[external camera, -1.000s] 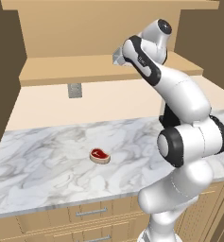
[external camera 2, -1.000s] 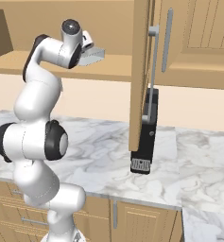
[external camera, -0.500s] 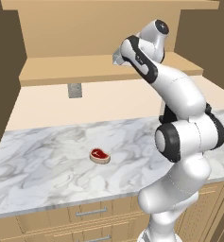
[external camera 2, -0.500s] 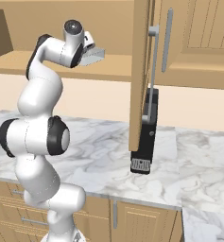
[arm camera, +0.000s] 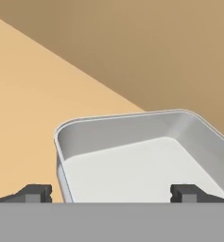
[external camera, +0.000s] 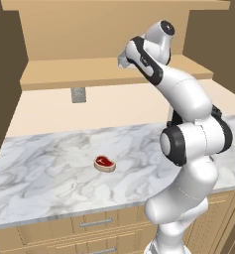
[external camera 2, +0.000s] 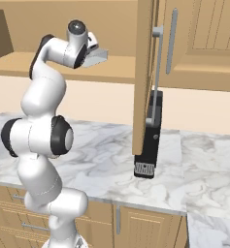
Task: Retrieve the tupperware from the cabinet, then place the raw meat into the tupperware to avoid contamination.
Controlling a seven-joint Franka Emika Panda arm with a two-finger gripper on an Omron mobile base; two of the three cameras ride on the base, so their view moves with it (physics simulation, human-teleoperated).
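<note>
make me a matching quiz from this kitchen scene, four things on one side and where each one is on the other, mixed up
Things:
1. tupperware
2. raw meat
3. coffee machine
4. gripper

Places:
A. lying on the marble counter
B. standing on the counter behind the open cabinet door
C. raised to the cabinet shelf, open fingers either side of a container's near end
D. sitting on the wooden cabinet shelf

Pairs: 1-D, 2-A, 3-B, 4-C

The raw meat (external camera: 104,162) lies on the marble counter (external camera: 49,173) while the arm (external camera: 188,129) reaches up to the cabinet (external camera: 89,74) shelf
</note>
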